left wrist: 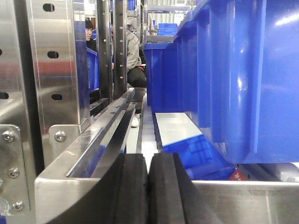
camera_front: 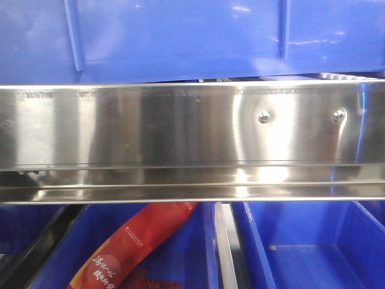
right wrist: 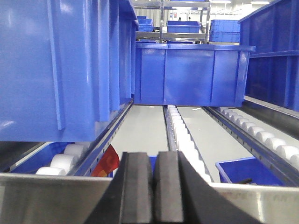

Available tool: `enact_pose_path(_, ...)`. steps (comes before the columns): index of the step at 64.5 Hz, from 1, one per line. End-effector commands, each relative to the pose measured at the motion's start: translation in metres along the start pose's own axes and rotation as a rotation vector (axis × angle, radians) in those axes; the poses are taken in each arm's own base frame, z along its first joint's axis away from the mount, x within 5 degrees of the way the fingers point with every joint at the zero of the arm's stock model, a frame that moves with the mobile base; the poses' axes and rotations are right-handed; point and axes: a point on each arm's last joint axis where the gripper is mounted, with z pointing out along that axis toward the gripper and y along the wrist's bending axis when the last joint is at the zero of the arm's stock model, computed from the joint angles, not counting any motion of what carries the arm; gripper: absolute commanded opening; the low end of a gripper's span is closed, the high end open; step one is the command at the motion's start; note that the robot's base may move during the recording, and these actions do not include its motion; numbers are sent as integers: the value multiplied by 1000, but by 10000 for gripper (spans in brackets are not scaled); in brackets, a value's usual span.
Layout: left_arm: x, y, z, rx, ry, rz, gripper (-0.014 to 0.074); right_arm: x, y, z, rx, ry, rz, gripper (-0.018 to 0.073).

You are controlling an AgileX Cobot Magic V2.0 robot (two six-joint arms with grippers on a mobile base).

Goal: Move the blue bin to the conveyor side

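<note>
Left gripper point(left wrist: 148, 161): black pads pressed flat together with a hairline seam between them and nothing pinched. Only the fingertips show; the rest is cut off by the bottom edge.
Right gripper point(right wrist: 154, 158): likewise closed pad to pad and empty, with the body out of frame.
Blue bin point(camera_front: 180, 36): fills the top of the front view, just behind and above the steel rail. Only a ribbed stretch of side wall shows; both ends are cropped. It sits close on the right in the left wrist view point(left wrist: 247, 79) and close on the left in the right wrist view point(right wrist: 60, 70). Its inside is hidden in every view.
Steel rail point(camera_front: 180, 132): shiny and full width, with two screws point(camera_front: 264, 117) toward the right. It blocks the bin's base from the front.
Rollers point(right wrist: 63, 161): white, in long rows mostly in plain view, with a few under the bin's near corner.
Lower bins point(camera_front: 313, 259): blue, below the rail, cropped on all sides. The left one holds a red packet point(camera_front: 138, 247) whose print is partly cut off.
Far bin point(right wrist: 194, 74): blue, set across the roller track, well apart from the grippers.
People point(left wrist: 133, 56): behind the steel uprights, largely hidden, details too small to make out.
</note>
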Motion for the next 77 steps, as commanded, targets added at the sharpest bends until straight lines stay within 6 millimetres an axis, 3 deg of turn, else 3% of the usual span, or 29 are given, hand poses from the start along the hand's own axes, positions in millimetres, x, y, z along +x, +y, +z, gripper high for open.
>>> enact_pose_path(1, -3, 0, 0, -3, -25, -1, -16, -2, 0, 0, 2, -26, -3, -50)
enact_pose_path(61, -6, 0, -1, -2, -53, -1, -16, -7, -1, 0, 9, -76, -3, -50)
enact_pose_path(72, -12, 0, -1, 1, -128, -1, -16, -10, -1, -1, 14, -106, 13, -50)
enact_pose_path(77, -30, 0, -3, -1, -159, -1, -16, -19, -1, -2, 13, -130, 16, -50)
